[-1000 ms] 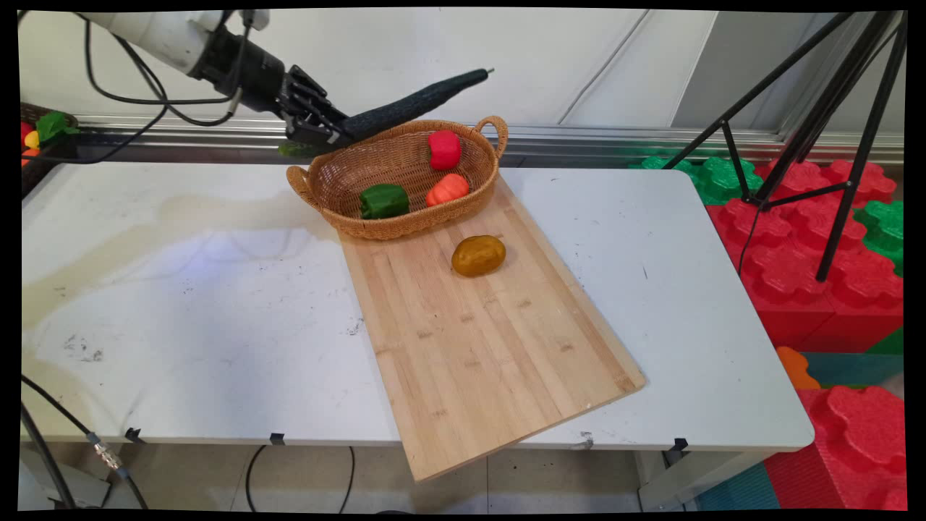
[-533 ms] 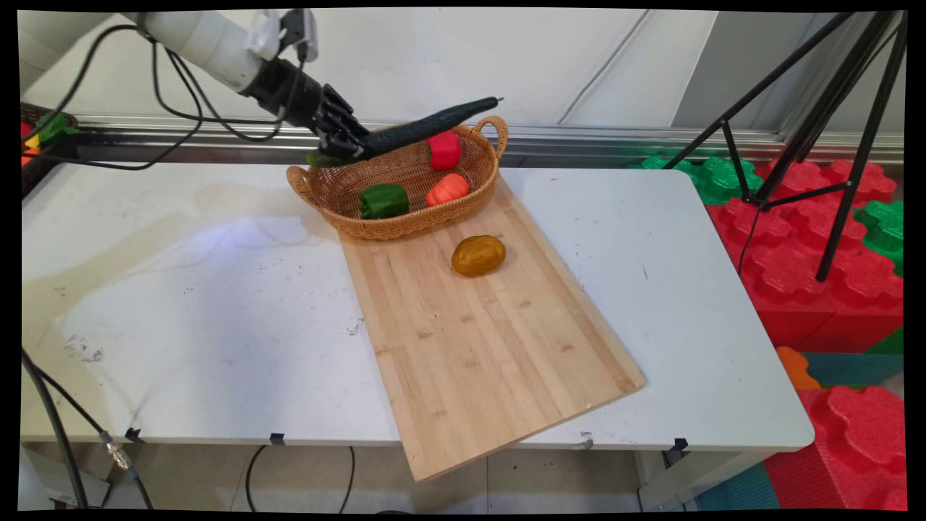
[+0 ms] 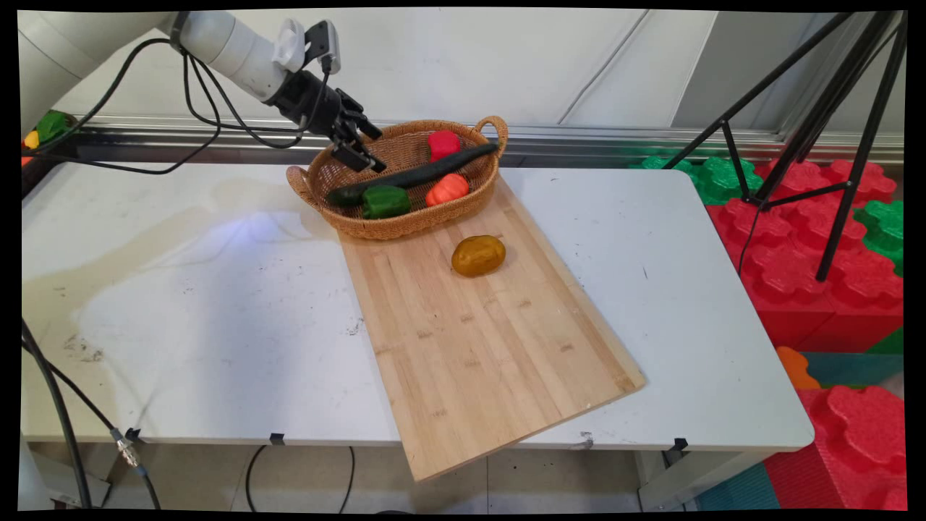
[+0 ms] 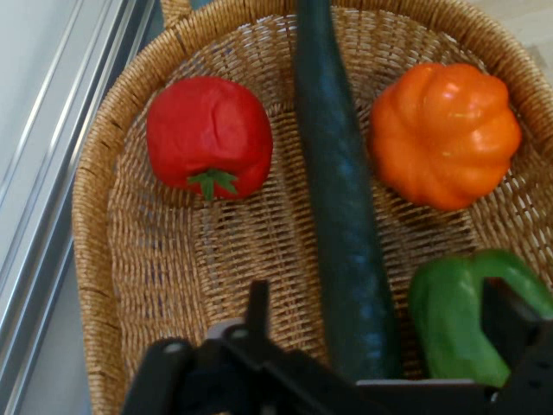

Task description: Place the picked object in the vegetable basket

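I am reaching in from the upper left with my white arm (image 3: 217,40), black cables hanging beneath it. My wrist is angling down and to the right. My gripper (image 3: 359,145) is holding nothing, its two black fingers (image 3: 365,127) spread apart, and in the hand view I am seeing them up to their tips.
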You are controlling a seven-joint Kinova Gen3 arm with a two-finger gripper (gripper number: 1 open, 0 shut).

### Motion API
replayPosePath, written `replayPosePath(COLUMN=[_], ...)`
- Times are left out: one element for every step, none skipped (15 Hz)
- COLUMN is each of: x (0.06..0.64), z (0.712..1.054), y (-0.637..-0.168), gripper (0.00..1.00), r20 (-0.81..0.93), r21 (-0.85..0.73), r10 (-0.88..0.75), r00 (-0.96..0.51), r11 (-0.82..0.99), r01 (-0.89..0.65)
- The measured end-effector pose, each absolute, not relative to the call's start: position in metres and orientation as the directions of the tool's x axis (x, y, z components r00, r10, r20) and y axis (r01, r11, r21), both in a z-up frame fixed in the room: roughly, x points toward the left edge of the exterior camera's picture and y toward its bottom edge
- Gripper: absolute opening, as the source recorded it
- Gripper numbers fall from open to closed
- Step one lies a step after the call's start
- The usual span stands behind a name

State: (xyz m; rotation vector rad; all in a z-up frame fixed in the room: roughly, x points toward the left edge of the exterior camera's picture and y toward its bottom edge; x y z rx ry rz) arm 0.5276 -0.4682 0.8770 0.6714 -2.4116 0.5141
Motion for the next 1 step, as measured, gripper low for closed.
replayPosePath(x=[0.5280], z=[0.8763], y=[-0.4695], gripper=[1.00], r20=[0.620], r21=[-0.201], r10=[-0.345], r00=[-0.705], r11=[0.798], r01=[-0.568])
